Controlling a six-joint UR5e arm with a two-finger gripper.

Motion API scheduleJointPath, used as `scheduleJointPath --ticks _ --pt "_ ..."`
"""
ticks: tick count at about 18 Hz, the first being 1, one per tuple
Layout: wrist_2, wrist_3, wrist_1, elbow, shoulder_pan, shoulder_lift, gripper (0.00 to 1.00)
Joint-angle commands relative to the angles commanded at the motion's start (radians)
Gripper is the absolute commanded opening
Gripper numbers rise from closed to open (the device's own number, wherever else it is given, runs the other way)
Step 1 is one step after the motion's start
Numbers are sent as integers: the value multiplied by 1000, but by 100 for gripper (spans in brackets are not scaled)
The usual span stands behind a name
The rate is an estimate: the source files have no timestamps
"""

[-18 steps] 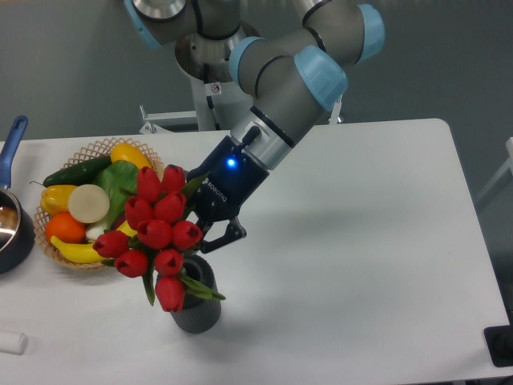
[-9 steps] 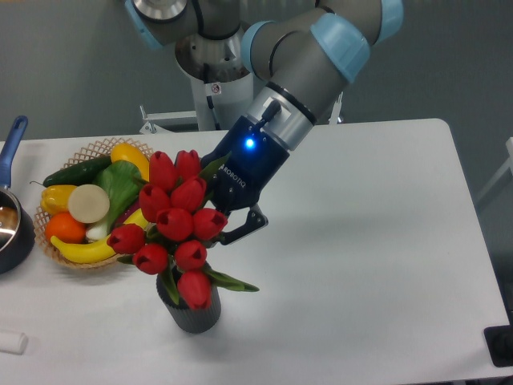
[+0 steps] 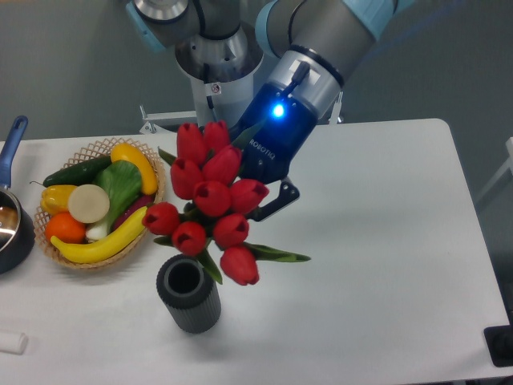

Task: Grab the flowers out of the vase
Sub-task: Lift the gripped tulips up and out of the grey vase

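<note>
The flowers (image 3: 210, 199), a bunch of red tulip buds with green leaves, hang in the air above and a little right of the vase (image 3: 189, 294). The vase is dark grey and ribbed, stands upright near the table's front, and its round mouth is empty. My gripper (image 3: 258, 210) is behind the bunch and shut on its stems. The buds hide most of the fingers; one dark finger (image 3: 276, 200) shows at the right. A blue light glows on the wrist.
A wicker basket (image 3: 98, 149) with fruit and vegetables stands at the left. A dark pot with a blue handle (image 3: 11, 143) is at the far left edge. A small white object (image 3: 11, 342) lies at the front left.
The gripper has risen up and to the right with the flowers. The stems have come out of the vase, whose mouth now shows empty.
</note>
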Motion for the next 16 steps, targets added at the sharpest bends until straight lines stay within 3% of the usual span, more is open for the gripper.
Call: scheduleJointPath --ticks 8,16 --pt "5 66 8 -35 196 -2 43" --pt "6 133 9 -101 241 15 43"
